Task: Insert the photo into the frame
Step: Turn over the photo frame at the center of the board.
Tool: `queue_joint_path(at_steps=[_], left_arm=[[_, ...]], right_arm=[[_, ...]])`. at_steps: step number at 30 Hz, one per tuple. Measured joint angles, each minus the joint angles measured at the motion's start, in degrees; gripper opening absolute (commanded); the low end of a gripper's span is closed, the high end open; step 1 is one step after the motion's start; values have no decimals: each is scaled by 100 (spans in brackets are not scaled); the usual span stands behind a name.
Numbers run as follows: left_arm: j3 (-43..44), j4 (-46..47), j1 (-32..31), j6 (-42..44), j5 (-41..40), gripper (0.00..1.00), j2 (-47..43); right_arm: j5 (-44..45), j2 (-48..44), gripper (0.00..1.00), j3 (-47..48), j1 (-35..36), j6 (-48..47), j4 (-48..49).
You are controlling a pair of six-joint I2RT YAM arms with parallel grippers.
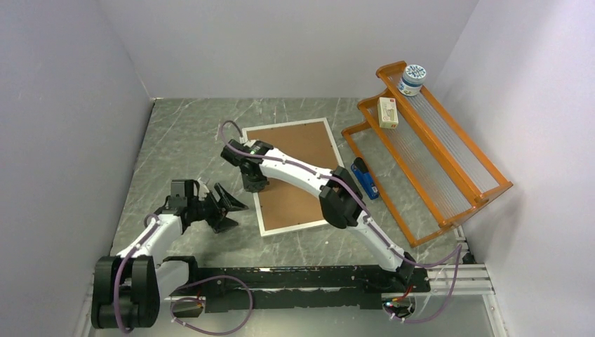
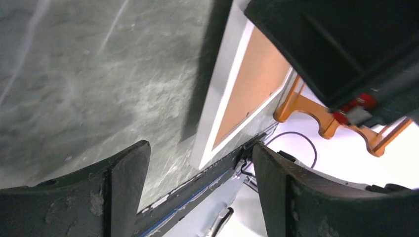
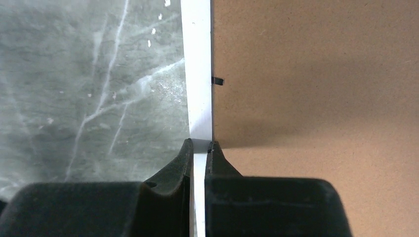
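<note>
One frame [image 3: 199,74] | right pincer [image 3: 200,144] clamps its rim | left pincer [image 2: 200,148] agape

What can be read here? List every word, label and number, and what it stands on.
Nothing reads clearly.
Round tub on the orange rack: patterned lid, print too small.
Cream box on the rack: marks too blurred.
Blue object: nothing legible.
The frame: no lettering shows.

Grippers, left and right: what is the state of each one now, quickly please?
Left gripper: open, holding nothing.
Right gripper: closed on the white rim of the frame.
</note>
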Motion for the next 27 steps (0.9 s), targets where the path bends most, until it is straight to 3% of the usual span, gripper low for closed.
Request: queue_joint_path(at_steps=[8,17,27], left_arm=[[-39,1478,-468,-205,654,81,990],[98,3029,-730,-802,1266,54,1950],[262,3563,-973,-1239,1381,21,2295]], right_arm=[[-138,-645,0,-35,-125,44,55],[-389,-870,0,-203,-210,85,170],[-695,-1016,3,-264,-264,278,466]])
